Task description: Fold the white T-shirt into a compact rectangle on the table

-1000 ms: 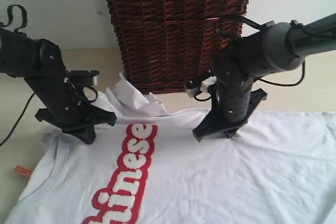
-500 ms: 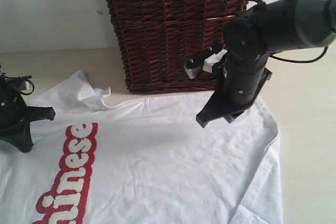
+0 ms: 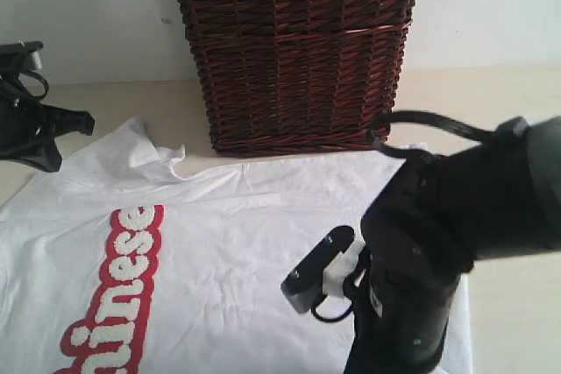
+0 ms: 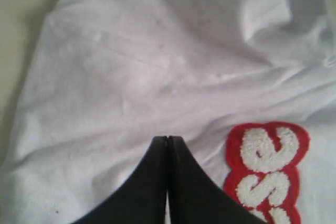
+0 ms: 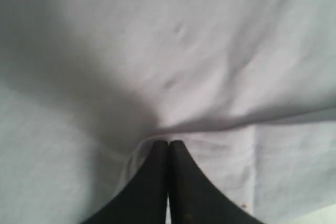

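dark brown wicker basket [image 3: 294, 45], pale wall [image 3: 88, 15] behind

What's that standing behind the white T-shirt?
A dark brown wicker basket stands on the table right behind the T-shirt, in front of a pale wall. Its top is out of frame, so whatever is inside stays hidden.

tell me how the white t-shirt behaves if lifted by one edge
Probably floppy: the white T-shirt lies flat with soft creases, so a lifted edge should drape. The fuzzy lettering may bend stiffer. Pushed on the smooth table, it could bunch.
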Available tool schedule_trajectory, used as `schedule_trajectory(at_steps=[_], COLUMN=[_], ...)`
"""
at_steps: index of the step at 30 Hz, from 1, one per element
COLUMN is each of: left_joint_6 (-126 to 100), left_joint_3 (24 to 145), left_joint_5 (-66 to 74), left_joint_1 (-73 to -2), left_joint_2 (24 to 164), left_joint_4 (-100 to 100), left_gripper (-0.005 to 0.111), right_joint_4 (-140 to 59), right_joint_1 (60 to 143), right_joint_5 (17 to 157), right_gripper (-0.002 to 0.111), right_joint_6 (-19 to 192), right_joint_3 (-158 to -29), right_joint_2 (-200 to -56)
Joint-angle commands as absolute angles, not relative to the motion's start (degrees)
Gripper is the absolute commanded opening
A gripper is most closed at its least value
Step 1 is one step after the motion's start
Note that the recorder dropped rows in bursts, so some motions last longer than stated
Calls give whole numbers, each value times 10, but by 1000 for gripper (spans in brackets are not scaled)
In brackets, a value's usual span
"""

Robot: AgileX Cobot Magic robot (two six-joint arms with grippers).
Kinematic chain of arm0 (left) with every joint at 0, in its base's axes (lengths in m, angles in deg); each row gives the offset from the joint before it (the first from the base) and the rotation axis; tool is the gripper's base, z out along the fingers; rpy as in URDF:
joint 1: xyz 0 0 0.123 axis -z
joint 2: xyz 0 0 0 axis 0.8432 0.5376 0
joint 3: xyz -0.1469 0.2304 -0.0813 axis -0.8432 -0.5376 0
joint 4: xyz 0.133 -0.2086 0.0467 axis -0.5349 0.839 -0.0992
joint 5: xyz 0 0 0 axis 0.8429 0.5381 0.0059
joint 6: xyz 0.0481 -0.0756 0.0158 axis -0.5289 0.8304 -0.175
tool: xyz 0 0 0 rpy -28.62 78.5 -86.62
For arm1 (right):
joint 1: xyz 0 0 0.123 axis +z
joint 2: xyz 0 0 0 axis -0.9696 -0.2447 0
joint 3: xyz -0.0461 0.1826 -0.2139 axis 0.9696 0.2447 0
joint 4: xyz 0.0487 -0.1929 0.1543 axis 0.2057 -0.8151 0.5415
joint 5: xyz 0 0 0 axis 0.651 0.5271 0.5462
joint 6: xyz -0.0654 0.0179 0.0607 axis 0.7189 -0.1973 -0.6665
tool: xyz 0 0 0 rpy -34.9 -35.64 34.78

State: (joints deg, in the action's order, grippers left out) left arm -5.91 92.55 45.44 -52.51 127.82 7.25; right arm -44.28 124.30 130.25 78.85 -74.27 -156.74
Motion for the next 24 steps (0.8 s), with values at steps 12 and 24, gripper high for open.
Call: schedule_trajectory(at_steps=[12,24], left_joint_6=[-89,-140], left_joint_3=[909,909], left_joint_5=[425,434], left_joint_1=[-492,-492], left_joint_2=[1270,1270], left_joint_4=[107,176], left_gripper=[0,0], right_joint_4=[-485,-513], right_joint_1=[1271,1271], right_joint_5=[1357,1431], right_gripper=[5,42], right_joint_6=[631,579], right_joint_3=[-623,-622], right_joint_2=[-1417,-1466])
